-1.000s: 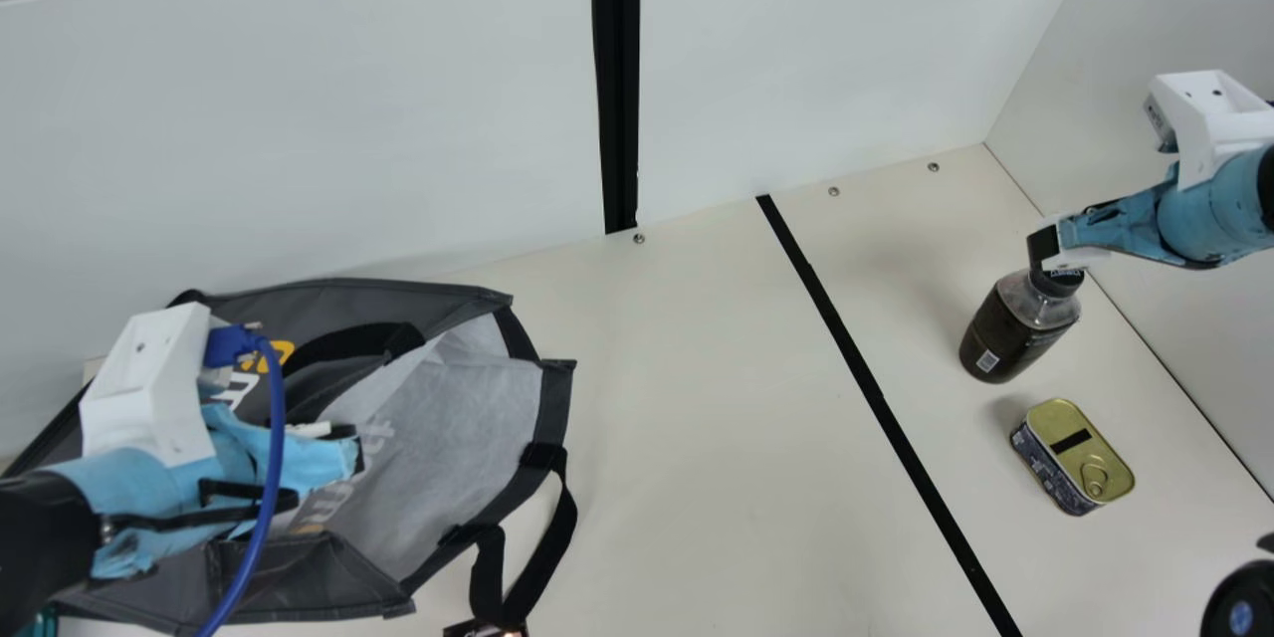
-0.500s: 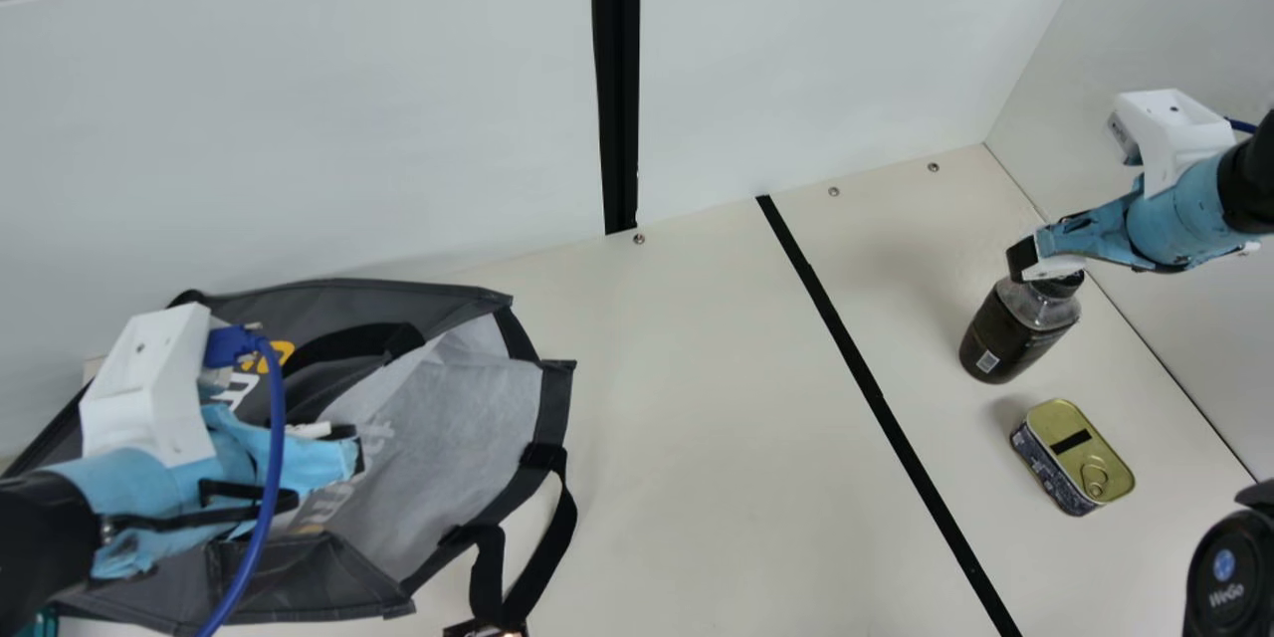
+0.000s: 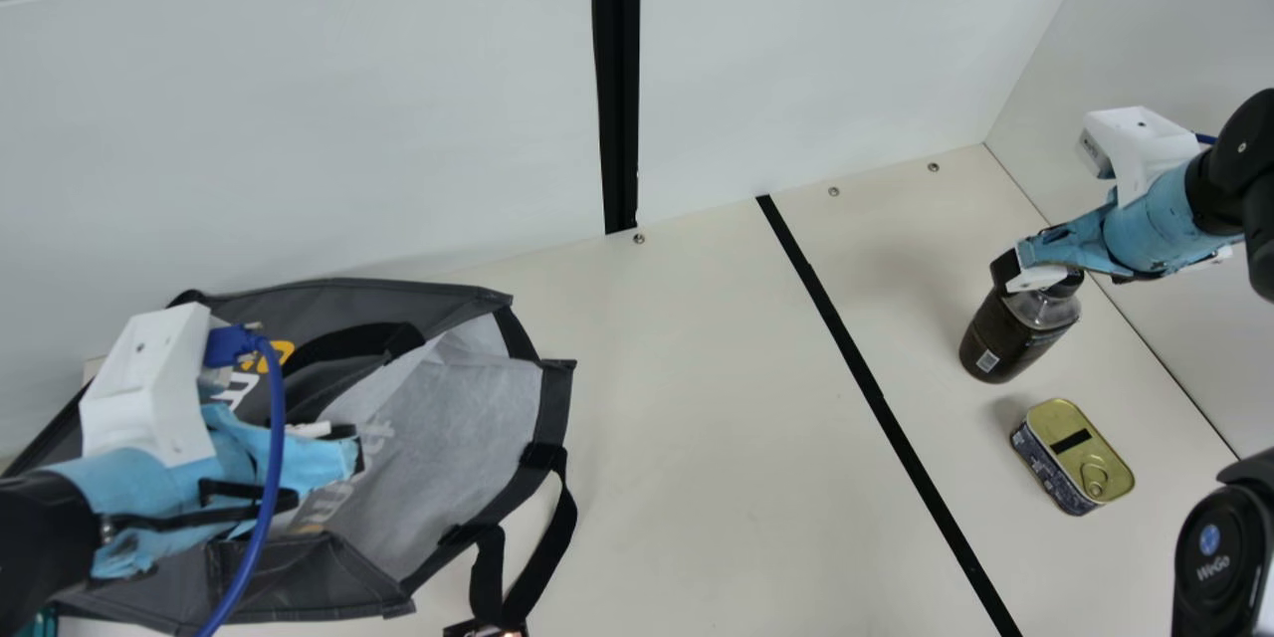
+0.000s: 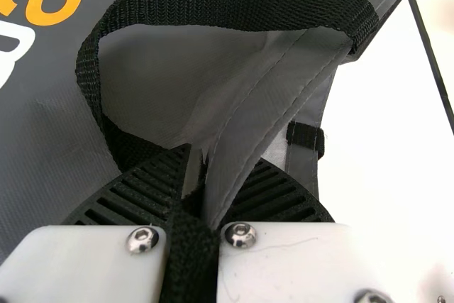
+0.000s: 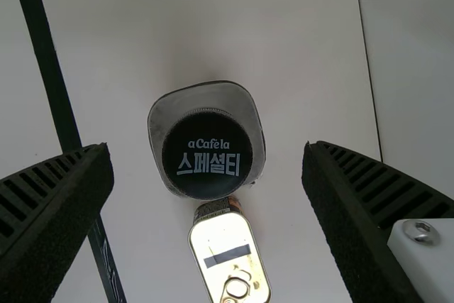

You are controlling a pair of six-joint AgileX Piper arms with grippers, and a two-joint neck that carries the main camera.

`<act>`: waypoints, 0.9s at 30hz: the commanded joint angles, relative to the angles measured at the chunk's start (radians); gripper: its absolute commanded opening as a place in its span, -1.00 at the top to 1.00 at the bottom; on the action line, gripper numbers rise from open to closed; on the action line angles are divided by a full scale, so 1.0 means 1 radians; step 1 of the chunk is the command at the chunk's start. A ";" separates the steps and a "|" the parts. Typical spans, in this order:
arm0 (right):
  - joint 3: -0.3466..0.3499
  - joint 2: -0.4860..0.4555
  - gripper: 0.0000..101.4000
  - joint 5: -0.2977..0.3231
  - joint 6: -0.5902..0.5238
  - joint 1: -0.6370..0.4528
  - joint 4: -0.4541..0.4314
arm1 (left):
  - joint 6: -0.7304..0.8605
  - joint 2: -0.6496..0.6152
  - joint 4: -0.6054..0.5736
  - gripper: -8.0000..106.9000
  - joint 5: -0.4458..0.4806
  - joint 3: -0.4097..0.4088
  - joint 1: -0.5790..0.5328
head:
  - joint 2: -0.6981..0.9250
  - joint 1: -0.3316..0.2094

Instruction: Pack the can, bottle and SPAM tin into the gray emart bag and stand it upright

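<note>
Left fingers (image 4: 145,189): clamped on bag (image 4: 261,115).
Right fingers (image 5: 57,218): apart above bottle (image 5: 206,154).
Bottle: could topple should one finger descend off-centre.

Gray emart bag (image 3: 458,428): matt dark gray cloth-like shell, slight sheen on folds, stitched edges, paler dull lining; strap (image 4: 234,5) coarse woven black webbing. Bottle (image 3: 1007,338): clear smooth plastic shoulder, glossy; cap (image 5: 206,136) smooth black plastic. SPAM tin (image 3: 1065,418): shiny gold metal lid, metal ring pull (image 5: 237,288). Desk (image 3: 697,478) smooth, low sheen; wall panel (image 3: 299,119) smooth, matt white. Left end effector (image 3: 355,453): matt black ribbed fingers (image 4: 135,193), smooth white plastic-looking base, shiny metal screws (image 4: 241,235). Right end effector (image 3: 1013,271): rough matt black pads (image 5: 74,225). Blue cable (image 3: 267,508) smooth, slightly glossy
</note>
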 commanded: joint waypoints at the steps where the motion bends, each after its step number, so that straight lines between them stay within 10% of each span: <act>1: 0.001 0.003 -0.87 0.000 0.003 0.002 -0.003 | 0.000 0.000 0.000 1.00 0.000 0.000 0.000 | -0.002 -0.023; 4: 0.003 0.008 -0.87 0.000 0.006 0.005 -0.006 | 0.000 0.000 0.000 1.00 0.000 0.000 0.000 | -0.002 -0.023; 18: 0.004 0.029 0.97 0.000 0.009 0.008 -0.002 | 0.000 0.000 0.000 1.00 0.000 0.000 0.000 | -0.002 -0.023; 27: -0.023 0.037 1.00 0.000 -0.010 0.009 0.019 | 0.000 0.000 0.000 1.00 0.000 0.000 0.000 | -0.002 -0.023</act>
